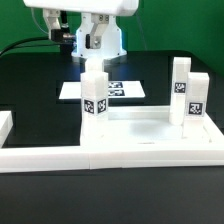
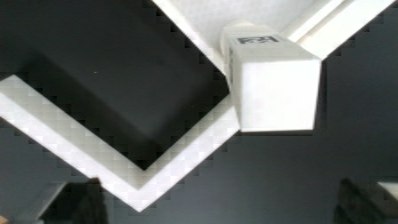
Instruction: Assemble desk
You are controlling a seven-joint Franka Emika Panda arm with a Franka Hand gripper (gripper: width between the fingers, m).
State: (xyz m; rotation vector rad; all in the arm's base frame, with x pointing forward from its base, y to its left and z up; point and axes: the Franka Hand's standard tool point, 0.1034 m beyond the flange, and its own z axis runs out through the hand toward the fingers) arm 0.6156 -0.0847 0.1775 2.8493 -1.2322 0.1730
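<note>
1. The two-finger gripper (image 2: 224, 203) is released: its dark fingertips (image 2: 71, 203) stand wide apart in the wrist view with nothing between them.
2. The white robot arm (image 1: 95, 25) hangs in the upper middle of the exterior view, above the parts and touching none.
3. Below the arm, the thin flat white marker board (image 1: 120, 90) lies on the black table (image 1: 35, 75).
4. The desk's white plastic rimmed rectangular tabletop (image 1: 140, 128) sits in the lower middle of the exterior view. Four small white rectangular tagged leg blocks stand upright at it: two (image 1: 95, 95) towards the exterior view's left, two (image 1: 180, 82) (image 1: 197, 100) towards its right.
5. The long white border rail (image 1: 40, 158) runs along the front.
6. Advice: the step in hand looks like reaching for a leg. Centre the jaws over the block's narrow faces, come down straight, and close only once both pads flank it, to avoid tipping it.
7. The wrist view shows the open fingers, plus one tagged white block (image 2: 276, 90) close up beside a white angled corner (image 2: 143, 170). Which leg that is, I cannot tell. Only the exterior view shows the overall layout.
</note>
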